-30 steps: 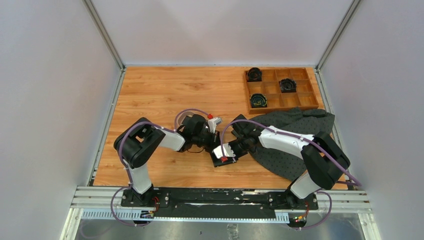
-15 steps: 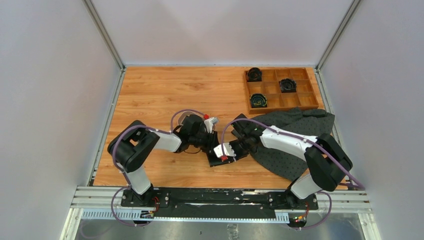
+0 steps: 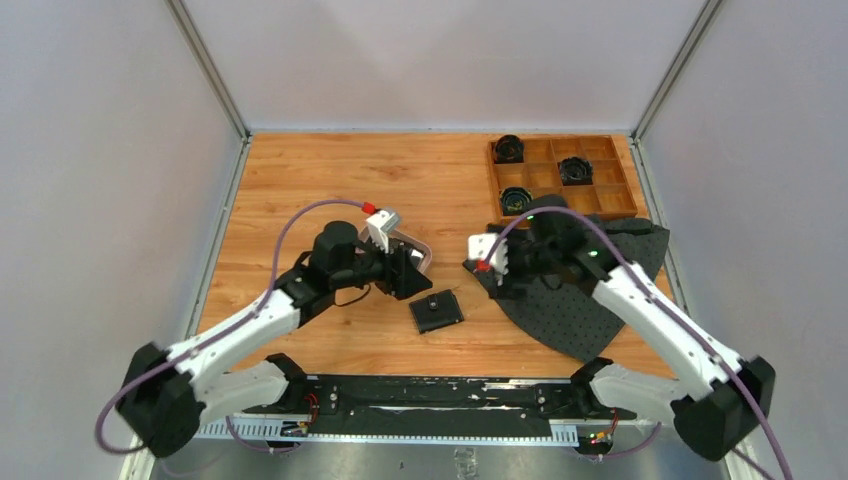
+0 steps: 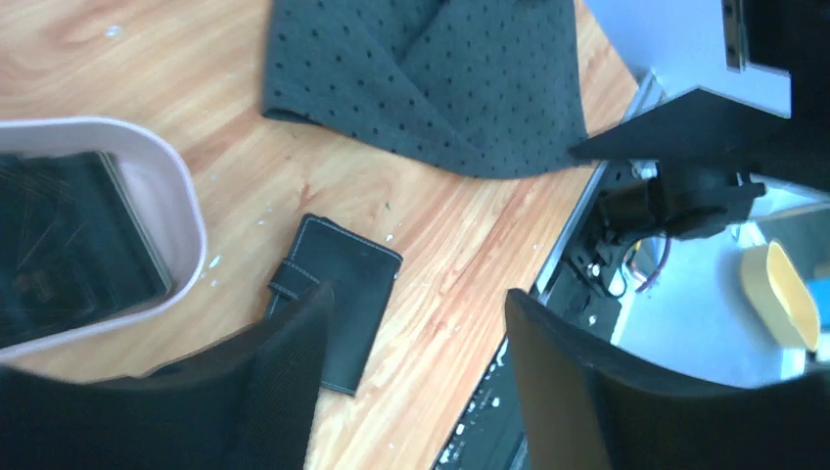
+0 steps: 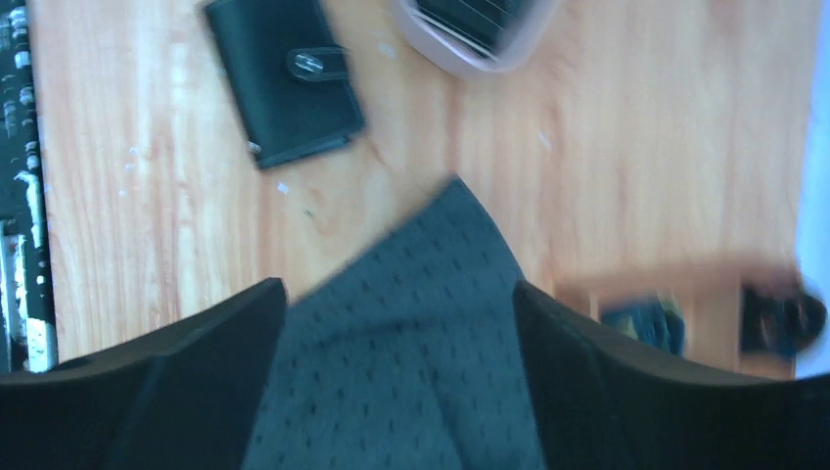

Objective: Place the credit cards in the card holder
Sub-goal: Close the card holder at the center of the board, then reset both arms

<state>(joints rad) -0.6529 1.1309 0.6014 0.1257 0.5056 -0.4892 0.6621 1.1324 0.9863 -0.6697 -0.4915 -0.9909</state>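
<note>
Both arms have drawn back from mid-table, where a second ago they crowded over the card holder (image 3: 436, 312); it now lies alone. The left gripper (image 4: 419, 299) hangs near the oval tray (image 4: 186, 220), its jaws apart with nothing between them. The right gripper (image 5: 396, 289) is likewise spread and empty, above the dotted grey cloth (image 5: 411, 333). Between the two arms, the holder lies flat on the wooden table (image 3: 300, 180), well clear of both. It is black and squarish, folded shut, with its tab strapped across the front (whether the snap is pressed home I cannot tell). No loose credit cards show on the wood. Something dark lies in the tray, too blurred to name. My judgement: the filling looks done, or nearly so. At most, whatever sits in the tray is left
</note>
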